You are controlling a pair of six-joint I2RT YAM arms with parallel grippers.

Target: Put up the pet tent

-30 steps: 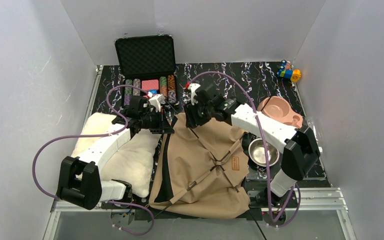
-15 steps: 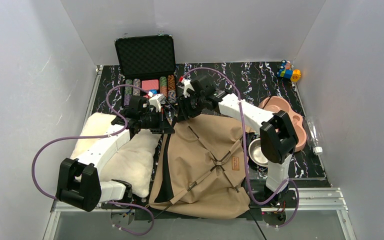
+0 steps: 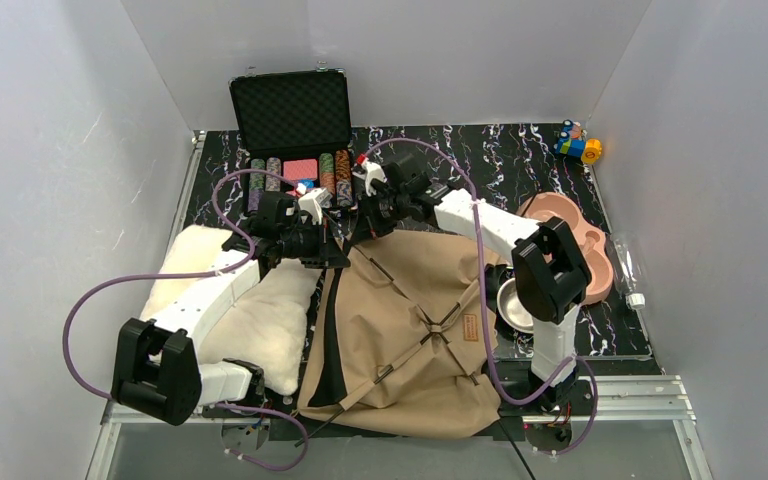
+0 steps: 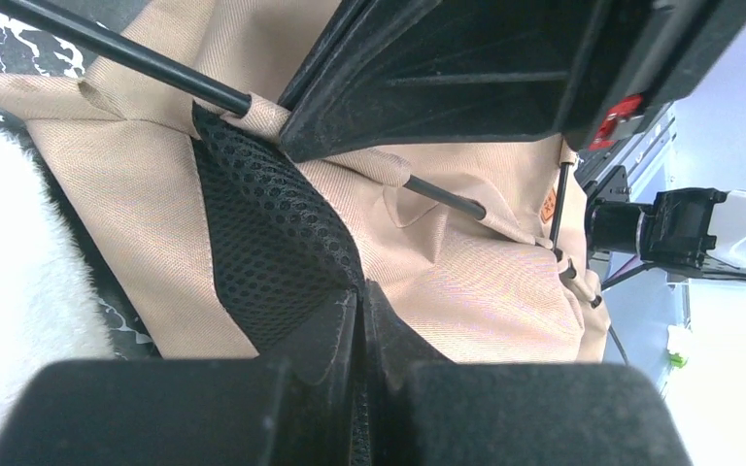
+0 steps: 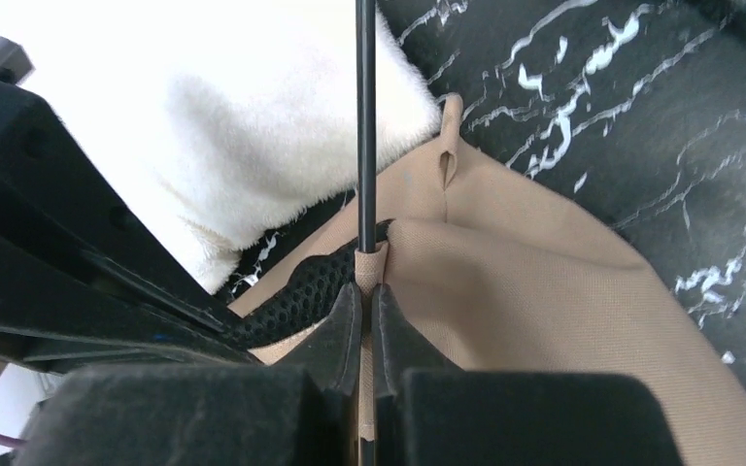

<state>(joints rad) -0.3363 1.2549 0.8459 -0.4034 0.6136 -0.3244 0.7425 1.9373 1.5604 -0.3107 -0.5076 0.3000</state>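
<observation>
I'm holding the pet tent (image 3: 415,330), partly raised beside the cushion (image 3: 250,325), with the left gripper (image 4: 360,296) clamped on its mesh (image 4: 272,233) and the right gripper (image 5: 367,291) pinching the sleeve (image 5: 374,257) at a pole (image 5: 366,116), reckoning limp, light canvas lifts best by its springy poles.

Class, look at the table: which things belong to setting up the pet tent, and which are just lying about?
Part of the job:
- pet tent
- left gripper, shut on the tent's black mesh
- right gripper, shut on the tent's pole sleeve

Lying about:
- chip case
- cream cushion
- steel bowl
- pink dish
- toy
</observation>
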